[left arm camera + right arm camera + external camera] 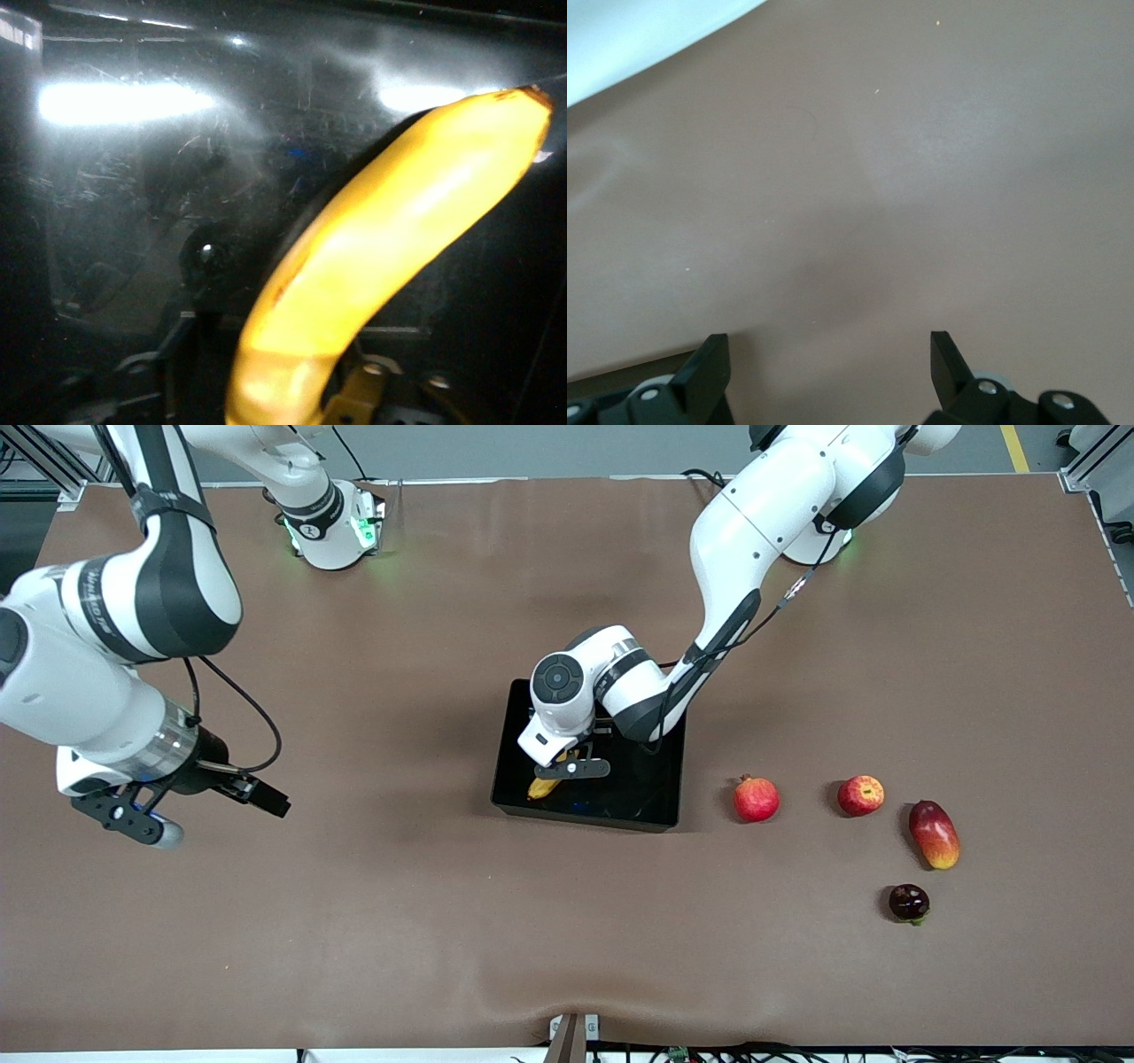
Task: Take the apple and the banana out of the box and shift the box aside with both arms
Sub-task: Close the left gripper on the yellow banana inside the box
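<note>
while the right pincer waits with fingers spread wide over bare bench toward the right arm's end, the apple lies toward the left arm's end between pomegranate and mango. a little farther back, the left pincer is down inside the black box, closing on the banana.

Robotics lab: two Franka arms at a brown-covered table.

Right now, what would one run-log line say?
left claw: closing on banana in black tray | right claw: open, waiting over table | apple: on table
</note>
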`<action>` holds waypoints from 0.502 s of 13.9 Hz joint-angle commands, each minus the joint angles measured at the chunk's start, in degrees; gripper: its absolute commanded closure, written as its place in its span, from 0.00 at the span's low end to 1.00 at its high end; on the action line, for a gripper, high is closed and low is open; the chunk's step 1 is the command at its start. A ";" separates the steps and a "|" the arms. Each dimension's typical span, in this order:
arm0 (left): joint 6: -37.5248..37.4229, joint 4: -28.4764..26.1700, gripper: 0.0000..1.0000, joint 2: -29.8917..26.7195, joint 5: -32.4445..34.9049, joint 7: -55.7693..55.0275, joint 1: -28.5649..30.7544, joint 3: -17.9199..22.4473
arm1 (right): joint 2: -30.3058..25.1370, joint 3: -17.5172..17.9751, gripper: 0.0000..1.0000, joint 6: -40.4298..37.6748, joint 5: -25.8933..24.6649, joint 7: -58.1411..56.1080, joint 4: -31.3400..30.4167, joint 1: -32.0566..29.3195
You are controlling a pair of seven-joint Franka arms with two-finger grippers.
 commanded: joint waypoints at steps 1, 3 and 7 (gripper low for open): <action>0.03 1.58 1.00 0.07 1.36 -0.55 -0.42 0.58 | 1.81 -0.24 0.00 -0.18 -3.27 0.47 0.19 2.61; 0.03 2.28 1.00 -0.63 1.53 0.50 -0.41 0.58 | 2.69 -0.24 0.00 -0.97 -3.54 0.12 0.10 3.67; -0.06 2.46 1.00 -4.93 1.54 1.57 0.11 0.49 | 4.97 -0.15 0.00 -5.80 -3.02 -0.06 0.27 7.53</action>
